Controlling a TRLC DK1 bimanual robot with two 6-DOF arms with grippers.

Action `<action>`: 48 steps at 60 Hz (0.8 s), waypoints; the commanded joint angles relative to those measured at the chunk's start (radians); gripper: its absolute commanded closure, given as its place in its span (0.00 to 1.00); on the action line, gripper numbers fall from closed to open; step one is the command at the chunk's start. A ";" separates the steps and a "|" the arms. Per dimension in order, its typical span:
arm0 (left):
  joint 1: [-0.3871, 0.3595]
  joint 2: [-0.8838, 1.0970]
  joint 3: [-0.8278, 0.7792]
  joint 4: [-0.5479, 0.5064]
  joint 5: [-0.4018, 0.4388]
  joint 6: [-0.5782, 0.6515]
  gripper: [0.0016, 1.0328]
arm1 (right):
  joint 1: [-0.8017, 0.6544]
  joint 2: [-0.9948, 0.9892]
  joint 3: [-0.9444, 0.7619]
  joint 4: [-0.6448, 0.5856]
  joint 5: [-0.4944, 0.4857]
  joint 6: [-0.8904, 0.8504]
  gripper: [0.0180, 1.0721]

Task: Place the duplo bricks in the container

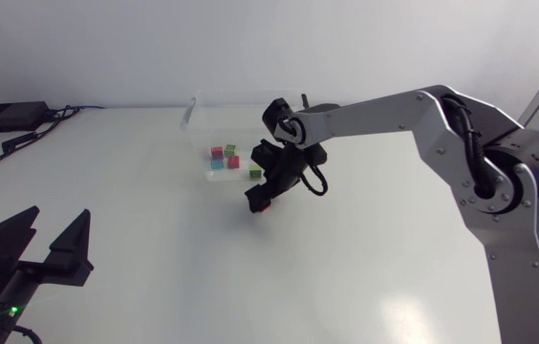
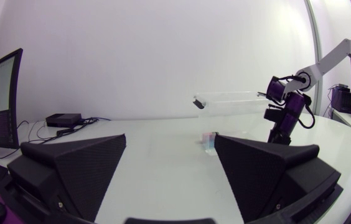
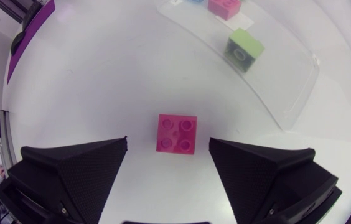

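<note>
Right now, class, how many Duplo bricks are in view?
6. In the container: pink brick, green brick, blue brick, red brick, second green brick. On the table, between the right pincer's fingers: loose pink brick. The arm may hide others.

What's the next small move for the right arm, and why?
Probably close the right end effector on the pink brick. In the right wrist view the brick lies on the table, centred in the gap between the open fingers and touching neither, outside the clear container, so no sideways correction seems needed before closing.
</note>
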 commanded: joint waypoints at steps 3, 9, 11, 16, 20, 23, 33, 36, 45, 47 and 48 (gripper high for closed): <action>0.000 -0.010 -0.018 0.004 0.006 0.006 0.04 | 0.024 0.043 0.058 -0.052 0.001 0.001 0.38; 0.000 -0.010 -0.018 0.004 0.005 0.006 0.04 | 0.019 0.074 0.087 -0.075 -0.004 0.004 0.59; 0.000 -0.010 -0.018 0.004 0.006 0.006 0.04 | 0.016 0.077 0.092 -0.079 -0.002 0.010 0.60; 0.000 -0.010 -0.018 0.004 0.005 0.006 0.04 | 0.010 0.086 0.104 -0.095 -0.002 0.027 0.64; 0.000 -0.010 -0.018 0.004 0.006 0.006 0.04 | 0.007 0.097 0.103 -0.099 -0.002 0.027 0.71; 0.000 -0.010 -0.018 0.004 0.006 0.006 0.04 | 0.001 0.098 0.095 -0.099 -0.001 0.029 0.72; 0.000 -0.010 -0.018 0.004 0.006 0.006 0.04 | -0.005 0.081 0.066 -0.096 0.002 0.032 0.74; 0.000 -0.010 -0.018 0.004 0.006 0.006 0.04 | -0.002 0.074 0.058 -0.096 0.002 0.032 0.74; 0.000 -0.010 -0.018 0.004 0.006 0.006 0.04 | 0.003 0.035 0.029 -0.098 0.004 0.046 0.74; 0.000 -0.010 -0.018 0.004 0.005 0.006 0.04 | 0.003 0.018 0.015 -0.098 0.002 0.049 0.74; 0.000 -0.010 -0.018 0.004 0.006 0.006 0.04 | 0.001 0.011 0.009 -0.098 0.004 0.050 0.74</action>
